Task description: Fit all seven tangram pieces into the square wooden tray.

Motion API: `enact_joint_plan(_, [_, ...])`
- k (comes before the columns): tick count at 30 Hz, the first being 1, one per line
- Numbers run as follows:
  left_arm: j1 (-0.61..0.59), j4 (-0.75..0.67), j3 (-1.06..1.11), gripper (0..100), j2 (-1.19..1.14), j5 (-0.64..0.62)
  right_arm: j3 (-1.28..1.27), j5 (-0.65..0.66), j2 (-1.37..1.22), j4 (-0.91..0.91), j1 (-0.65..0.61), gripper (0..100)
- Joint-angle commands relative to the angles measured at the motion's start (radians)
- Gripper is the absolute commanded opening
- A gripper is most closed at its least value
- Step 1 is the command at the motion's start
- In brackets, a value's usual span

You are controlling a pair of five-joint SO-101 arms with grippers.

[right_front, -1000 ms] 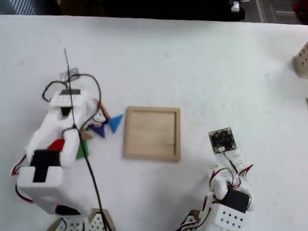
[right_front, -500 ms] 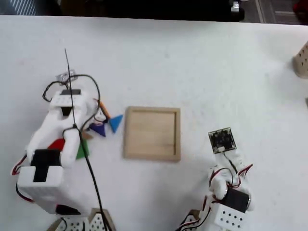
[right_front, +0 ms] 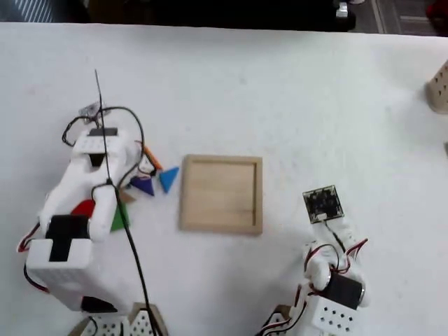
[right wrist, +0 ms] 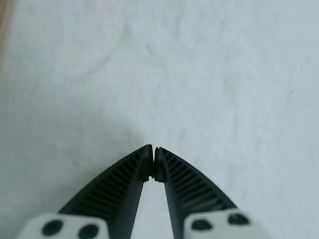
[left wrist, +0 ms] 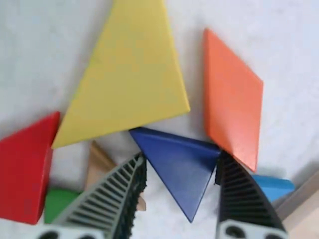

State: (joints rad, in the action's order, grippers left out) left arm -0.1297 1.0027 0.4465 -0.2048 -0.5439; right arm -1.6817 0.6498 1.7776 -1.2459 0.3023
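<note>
Left wrist view shows the left claw (left wrist: 180, 160) open astride the flat dark blue triangle piece (left wrist: 177, 172), probably light and rigid; pinch its thin edges

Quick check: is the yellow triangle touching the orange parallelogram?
Apart. The left wrist view shows a strip of bare table between the yellow triangle and the orange parallelogram.

A white table (right_front: 294, 91) covers nearly the whole scene. At its right edge, on the far side, stands a beige block with small holes (right_front: 439, 87). Beyond the far edge is a dark strip (right_front: 210, 10), with a small white object (right_front: 341, 10) in it.
</note>
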Motion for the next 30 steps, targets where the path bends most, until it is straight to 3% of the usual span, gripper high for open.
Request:
enact_joint_plan(1, [0.05,-0.04,-0.075,26,0.002,0.064,-0.003,0.009,0.002,-0.007,0.01,1.8])
enact_joint_plan(6, [0.061,-0.028,-0.066,38,-0.002,-0.009,-0.003,0.009,0.002,-0.007,0.01,1.8])
enact_joint_plan(21, [-0.025,0.003,-0.078,27,-0.031,-0.017,-0.003,0.009,0.002,-0.007,0.01,1.8])
enact_joint_plan(30, [-0.024,0.135,-0.293,28,-0.2,-0.008,-0.003,0.009,0.002,-0.007,0.01,1.8])
